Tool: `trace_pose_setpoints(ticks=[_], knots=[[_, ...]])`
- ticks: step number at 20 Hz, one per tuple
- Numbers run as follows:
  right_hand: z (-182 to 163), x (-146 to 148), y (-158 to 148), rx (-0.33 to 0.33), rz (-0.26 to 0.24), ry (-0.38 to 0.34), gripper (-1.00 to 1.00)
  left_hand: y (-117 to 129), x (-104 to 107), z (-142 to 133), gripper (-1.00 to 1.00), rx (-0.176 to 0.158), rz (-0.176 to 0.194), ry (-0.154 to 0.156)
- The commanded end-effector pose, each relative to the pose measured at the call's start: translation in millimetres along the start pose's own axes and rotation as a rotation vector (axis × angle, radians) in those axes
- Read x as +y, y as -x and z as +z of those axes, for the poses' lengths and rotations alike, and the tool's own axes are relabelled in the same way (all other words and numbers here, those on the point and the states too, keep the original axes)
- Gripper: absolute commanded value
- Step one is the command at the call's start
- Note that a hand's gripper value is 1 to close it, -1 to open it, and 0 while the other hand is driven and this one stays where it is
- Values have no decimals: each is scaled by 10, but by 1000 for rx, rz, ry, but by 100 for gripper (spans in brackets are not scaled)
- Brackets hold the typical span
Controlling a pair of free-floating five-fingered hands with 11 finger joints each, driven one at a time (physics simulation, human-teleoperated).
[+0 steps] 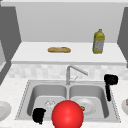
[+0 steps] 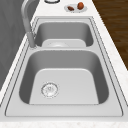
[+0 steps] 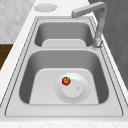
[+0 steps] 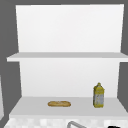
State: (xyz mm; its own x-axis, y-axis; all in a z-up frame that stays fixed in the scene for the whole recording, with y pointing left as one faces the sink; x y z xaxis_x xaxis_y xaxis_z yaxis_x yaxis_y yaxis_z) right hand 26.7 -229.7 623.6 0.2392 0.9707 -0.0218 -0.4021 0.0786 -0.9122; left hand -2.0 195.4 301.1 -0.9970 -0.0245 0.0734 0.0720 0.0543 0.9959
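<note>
Down at the bottom middle of the front view sits a big round red ball (image 1: 67, 114), closest of all. Just to its left, at the lower left, floats the left hand (image 1: 39, 115); whether its fingers are curled or straight cannot be told, and it is not clear if it touches the ball. Behind the ball, a tiny tomato (image 3: 66, 81) lies on a white plate (image 3: 82, 93) in the sink (image 1: 30, 97). At the right middle, the right hand (image 1: 110, 82) hangs with fingers pointing straight down, holding nothing. Farther back on the shelf (image 1: 32, 56), a loaf of bread (image 1: 59, 50) lies longways left to right, and a yellow bottle (image 1: 98, 41) stands upright; its label cannot be read.
</note>
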Motion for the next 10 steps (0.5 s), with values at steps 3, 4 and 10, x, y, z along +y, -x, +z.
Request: trace_pose_setpoints(ticks=[3, 4, 10], knots=[[397, -334, -9, 27, 2, 7, -100, 0, 0, 0, 0, 0, 0, 0], [461, -393, -13, 27, 2, 5, -100, 0, 0, 0, 0, 0, 0, 0], [791, -777, -27, 22, 2, 1, -100, 0, 0, 0, 0, 0, 0, 0]])
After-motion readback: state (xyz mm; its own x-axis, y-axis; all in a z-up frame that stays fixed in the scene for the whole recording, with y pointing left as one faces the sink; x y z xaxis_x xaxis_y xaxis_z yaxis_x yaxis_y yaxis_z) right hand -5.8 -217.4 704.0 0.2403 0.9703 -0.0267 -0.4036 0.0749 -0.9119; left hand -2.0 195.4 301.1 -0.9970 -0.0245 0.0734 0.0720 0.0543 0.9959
